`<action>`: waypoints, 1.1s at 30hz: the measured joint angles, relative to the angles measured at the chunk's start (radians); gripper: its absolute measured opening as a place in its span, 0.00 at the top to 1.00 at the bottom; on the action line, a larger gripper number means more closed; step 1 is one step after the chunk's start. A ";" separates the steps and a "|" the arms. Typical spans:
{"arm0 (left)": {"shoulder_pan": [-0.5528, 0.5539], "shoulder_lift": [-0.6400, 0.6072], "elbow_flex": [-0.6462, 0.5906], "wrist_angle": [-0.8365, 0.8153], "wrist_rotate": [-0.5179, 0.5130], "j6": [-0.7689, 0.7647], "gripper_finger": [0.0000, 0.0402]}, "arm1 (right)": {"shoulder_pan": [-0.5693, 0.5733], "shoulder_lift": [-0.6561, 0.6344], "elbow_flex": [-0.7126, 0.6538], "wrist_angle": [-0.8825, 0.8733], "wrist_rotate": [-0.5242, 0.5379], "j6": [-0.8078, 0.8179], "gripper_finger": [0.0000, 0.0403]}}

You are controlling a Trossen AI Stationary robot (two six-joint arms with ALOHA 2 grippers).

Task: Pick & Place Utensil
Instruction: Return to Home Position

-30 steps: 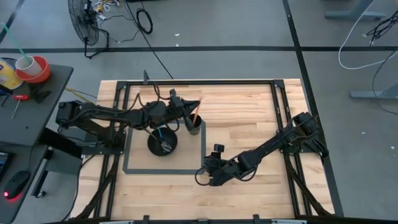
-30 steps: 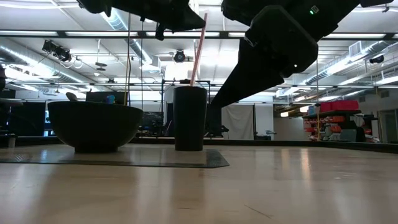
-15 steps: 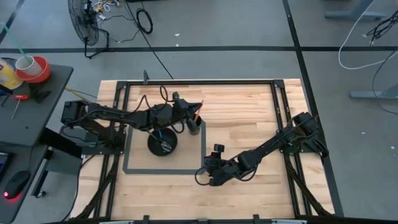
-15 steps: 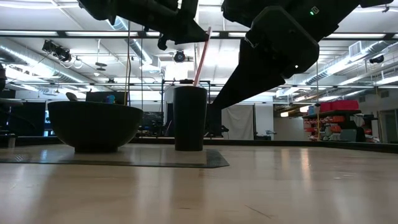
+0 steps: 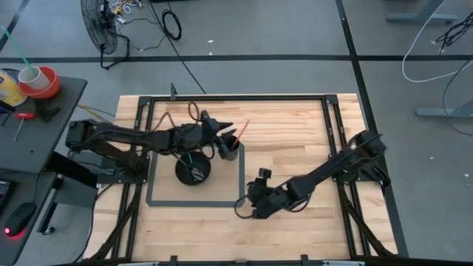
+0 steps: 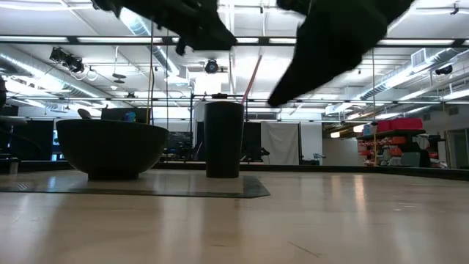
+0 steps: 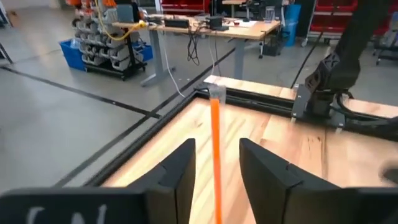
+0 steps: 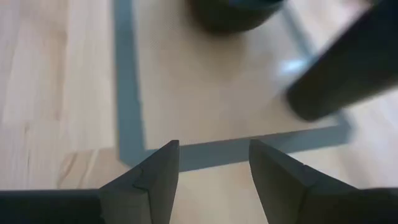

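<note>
Straw (image 5: 239, 132) leans in black cup (image 5: 230, 152); blue fork (image 5: 191, 159) lies in black bowl (image 5: 179, 172). Placing looks done. Left gripper (image 5: 226, 130) over cup, jaws released either side of the straw, no grip. Right gripper (image 5: 242, 210) low over bench (image 5: 295, 125), jaws spread, empty. Remaining: both arms to home.

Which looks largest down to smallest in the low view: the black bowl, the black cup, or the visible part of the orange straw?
1. black bowl: widest by far, though it sits slightly nearer the camera.
2. black cup: taller, but narrow.
3. orange straw: a thin line above the cup's rim.
</note>
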 joint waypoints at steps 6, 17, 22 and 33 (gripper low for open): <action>-0.036 -0.278 0.000 -0.239 -0.022 0.029 0.67 | 0.030 -0.181 -0.043 -0.042 0.158 0.025 0.51; -0.103 -0.627 0.001 -0.794 -0.005 -0.072 0.70 | -0.094 -0.456 -0.415 0.552 -0.104 -0.305 0.51; -0.101 -0.638 0.001 -0.847 -0.002 -0.097 0.70 | -0.180 -0.683 -0.552 0.573 -0.153 -0.312 0.54; -0.099 -0.549 0.000 -0.904 -0.084 -0.107 0.70 | -0.410 -1.156 -0.716 0.499 -0.558 -0.322 0.74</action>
